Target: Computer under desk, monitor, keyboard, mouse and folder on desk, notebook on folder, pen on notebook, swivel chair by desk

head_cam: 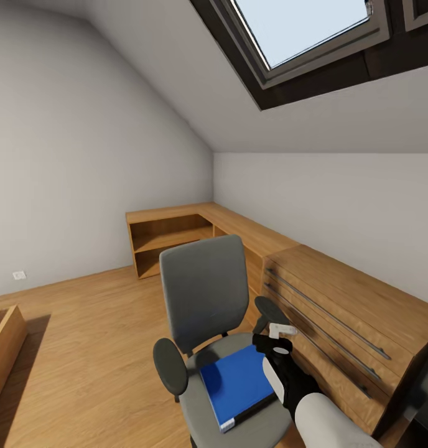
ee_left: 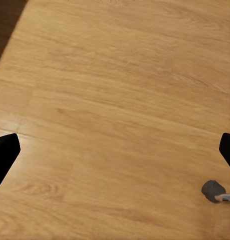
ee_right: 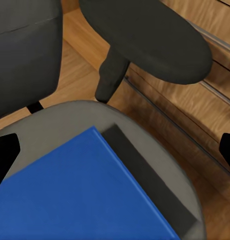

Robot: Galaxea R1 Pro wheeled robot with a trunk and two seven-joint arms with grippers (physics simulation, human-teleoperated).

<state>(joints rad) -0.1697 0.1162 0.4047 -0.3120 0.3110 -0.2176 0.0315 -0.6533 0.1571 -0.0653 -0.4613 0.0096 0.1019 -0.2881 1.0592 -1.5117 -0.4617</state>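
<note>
The swivel chair [head_cam: 204,292] stands in the middle of the head view, with a grey back and black armrests, its seat turned toward me. The bright-blue folder [head_cam: 237,384] lies flat on the seat, its dark spine [ee_right: 145,175] toward the front edge of the seat. My right gripper [head_cam: 277,339] hovers open just above the folder's [ee_right: 79,195] far right corner, beside that armrest; in the right wrist view the gripper [ee_right: 115,155] has nothing between its fingers. My left gripper [ee_left: 115,155] is open over bare wooden floor.
A low light-wood cabinet [head_cam: 195,227] runs along the back and right walls, with a drawer block [head_cam: 338,317] close to the chair's right. A wooden box [head_cam: 2,342] sits at the far left. A chair caster [ee_left: 213,191] rests on the floor near my left gripper.
</note>
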